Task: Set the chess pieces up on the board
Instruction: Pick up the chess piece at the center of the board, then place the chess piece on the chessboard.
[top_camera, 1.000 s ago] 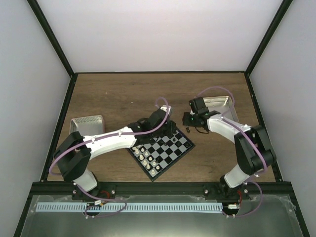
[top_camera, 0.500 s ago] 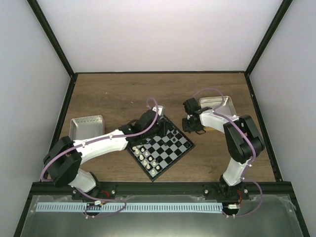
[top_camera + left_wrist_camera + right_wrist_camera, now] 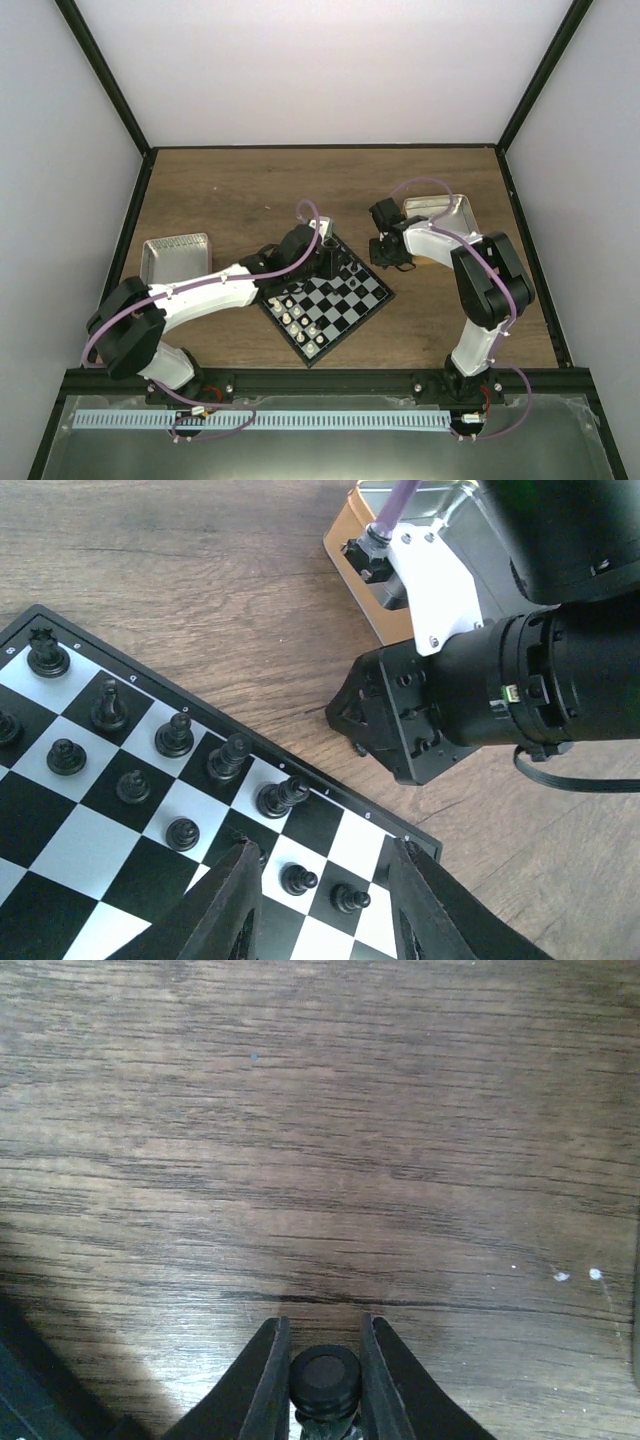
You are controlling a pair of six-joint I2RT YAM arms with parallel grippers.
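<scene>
The board (image 3: 350, 300) lies on the wooden surface (image 3: 230, 190) at the near centre, turned so that one corner points to 12 o'clock. Black pieces (image 3: 175, 735) stand in two rows along its 1 o'clock edge, and cream pieces (image 3: 295, 314) stand along the opposite 7 o'clock edge. The left claw (image 3: 323, 850) hangs over the black rows in the released state, fingers apart and nothing gripped; two black pieces stand on the squares below the gap. In the top view, the left arm's wrist covers the 12 o'clock corner of the board. The right claw (image 3: 321, 1342) is clenched on one black piece (image 3: 325, 1378), seen end-on between the fingers, over bare wood just off the board's 2 o'clock side. Its black body stands close to the rim, between the board and the tan-rimmed tray (image 3: 467, 222). That tray sits at 2 o'clock from the board. A second metal tray (image 3: 176, 240) sits at 10 o'clock, well apart from the board. Purple cables (image 3: 310, 208) loop along both arms. Plain white walls (image 3: 320, 70) enclose the surface on three sides, and black frame posts (image 3: 105, 75) run along the corners.
</scene>
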